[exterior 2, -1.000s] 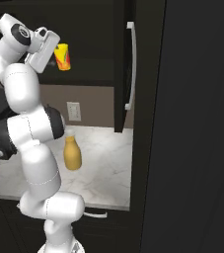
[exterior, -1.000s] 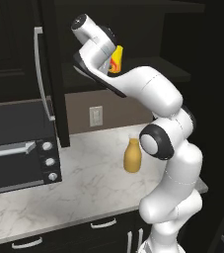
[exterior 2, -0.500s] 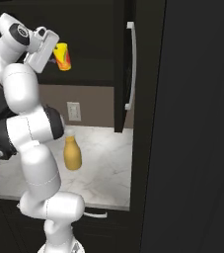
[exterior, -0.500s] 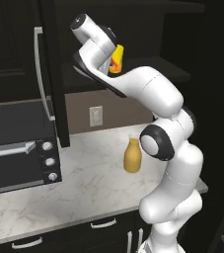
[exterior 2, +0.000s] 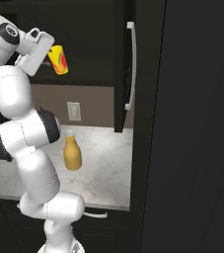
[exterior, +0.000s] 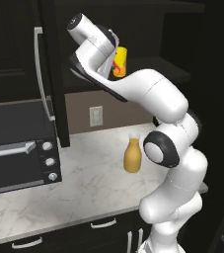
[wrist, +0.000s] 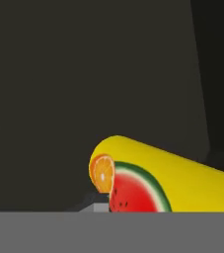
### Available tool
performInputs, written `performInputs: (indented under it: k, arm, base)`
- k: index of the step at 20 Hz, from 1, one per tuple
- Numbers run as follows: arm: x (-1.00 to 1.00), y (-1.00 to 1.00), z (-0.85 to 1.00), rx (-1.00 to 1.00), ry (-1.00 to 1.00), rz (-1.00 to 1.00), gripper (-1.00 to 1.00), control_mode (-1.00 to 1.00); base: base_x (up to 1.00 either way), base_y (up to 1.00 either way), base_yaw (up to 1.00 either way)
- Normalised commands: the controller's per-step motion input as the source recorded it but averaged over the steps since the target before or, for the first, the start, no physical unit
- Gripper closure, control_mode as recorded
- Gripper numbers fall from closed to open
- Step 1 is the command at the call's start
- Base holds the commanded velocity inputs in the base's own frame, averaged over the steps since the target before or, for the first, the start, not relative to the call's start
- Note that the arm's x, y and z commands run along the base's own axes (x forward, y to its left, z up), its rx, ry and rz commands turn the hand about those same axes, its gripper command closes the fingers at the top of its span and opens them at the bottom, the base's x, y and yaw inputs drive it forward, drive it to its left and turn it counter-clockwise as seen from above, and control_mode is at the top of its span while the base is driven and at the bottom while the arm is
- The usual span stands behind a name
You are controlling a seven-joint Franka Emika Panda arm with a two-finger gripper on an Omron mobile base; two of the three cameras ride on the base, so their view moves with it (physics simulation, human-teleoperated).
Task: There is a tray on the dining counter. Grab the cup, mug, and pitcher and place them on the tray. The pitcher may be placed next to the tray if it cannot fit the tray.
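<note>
Nearest my base I see the pitcher (exterior: pixel 132 156) standing upright on the marble counter (exterior: pixel 84 192), just beside the arm's dark elbow joint, with the black toaster oven (exterior: pixel 15 148) well off to its left and a wall outlet (exterior: pixel 95 116) behind it. Higher and farther back, I have the gripper (exterior 2: pixel 48 55) raised into the open dark cabinet (exterior: pixel 148 44). Its jaws are narrowed onto the yellow cup (exterior 2: pixel 58 59), which shows a watermelon and orange print on its side (wrist: pixel 133 190).
</note>
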Motion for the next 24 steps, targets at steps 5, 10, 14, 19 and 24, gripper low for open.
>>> performInputs:
  k: [5,10,14,19,24]
  arm:
    - [-0.68,0.0,-0.05,0.01,0.0,-0.07,1.0,-1.0]
    - [-0.96,-0.14,-0.1,0.01,0.0,-0.08,1.0,-1.0]
    - [-1.0,-0.22,-0.11,0.01,0.0,-0.08,1.0,-1.0]
    - [-1.0,-0.28,-0.03,0.05,0.01,-0.05,1.0,-1.0]
    - [-0.99,-0.3,-0.04,0.09,0.04,-0.06,1.0,-1.0]
  base:
    - [0.0,0.0,0.0]
    - [0.0,0.0,0.0]
    - [0.0,0.0,0.0]
    - [0.0,0.0,0.0]
    - [0.0,0.0,0.0]
